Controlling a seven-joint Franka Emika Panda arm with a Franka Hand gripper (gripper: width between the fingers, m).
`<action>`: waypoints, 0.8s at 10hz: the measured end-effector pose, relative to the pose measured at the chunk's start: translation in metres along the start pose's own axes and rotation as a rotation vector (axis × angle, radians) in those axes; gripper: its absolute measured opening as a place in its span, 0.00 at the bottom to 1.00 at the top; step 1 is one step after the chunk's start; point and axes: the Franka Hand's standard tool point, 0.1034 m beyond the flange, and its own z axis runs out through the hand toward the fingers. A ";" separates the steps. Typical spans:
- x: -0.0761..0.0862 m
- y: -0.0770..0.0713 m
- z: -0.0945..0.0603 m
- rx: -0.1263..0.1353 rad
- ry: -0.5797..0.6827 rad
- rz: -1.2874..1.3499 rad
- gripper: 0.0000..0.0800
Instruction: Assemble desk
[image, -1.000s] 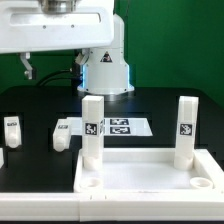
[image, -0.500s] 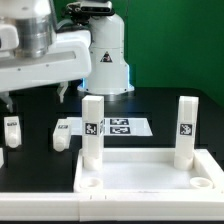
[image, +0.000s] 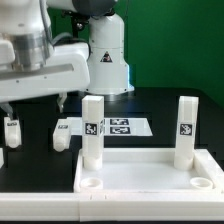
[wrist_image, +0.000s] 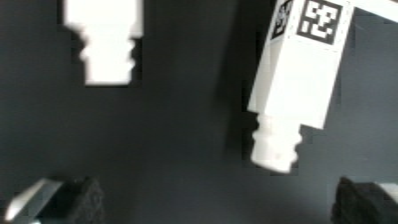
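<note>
Third-leg pickup appears under way: the gripper (image: 36, 104) hangs over the black worktop (image: 40, 165) with its fingers (wrist_image: 59, 200) spread wide and empty. Below it lie two loose legs (image: 66, 132) beside the marker board (image: 125, 127), while the desk panel (image: 140, 172) sits near the exterior view's lower edge with two standing legs (image: 92, 130) in its rear corners. The next move likely calls for centring over one lying leg and lowering to straddle it before closing. Which leg is targeted is unclear, as one runs off the wrist view.
</note>
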 end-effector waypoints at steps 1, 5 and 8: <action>-0.002 -0.007 0.015 0.026 -0.014 0.049 0.81; 0.001 -0.013 0.017 0.022 -0.016 0.043 0.81; -0.004 -0.026 0.029 0.048 -0.029 0.122 0.81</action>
